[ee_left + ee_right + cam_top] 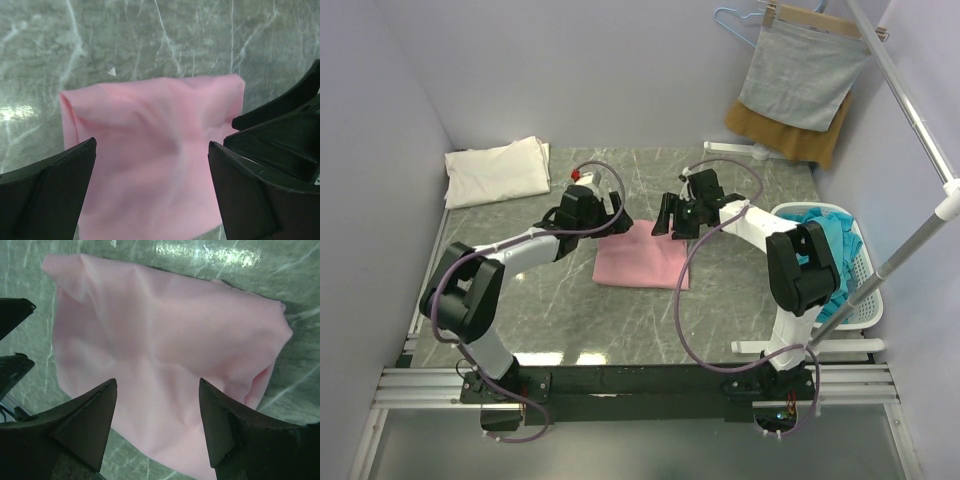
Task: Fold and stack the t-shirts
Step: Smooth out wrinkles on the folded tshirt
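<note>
A pale pink t-shirt lies folded into a rectangle at the middle of the marble table; it fills the left wrist view and the right wrist view. My left gripper hovers above its far left corner, open and empty. My right gripper hovers above its far right edge, open and empty. A cream-white t-shirt lies folded at the far left corner. Teal-blue t-shirts fill a white basket at the right.
A grey cloth hangs clipped to a hanger at the back right, with a mustard-brown cloth behind it. A slanted white pole runs along the right side. Walls enclose the table on the left and back.
</note>
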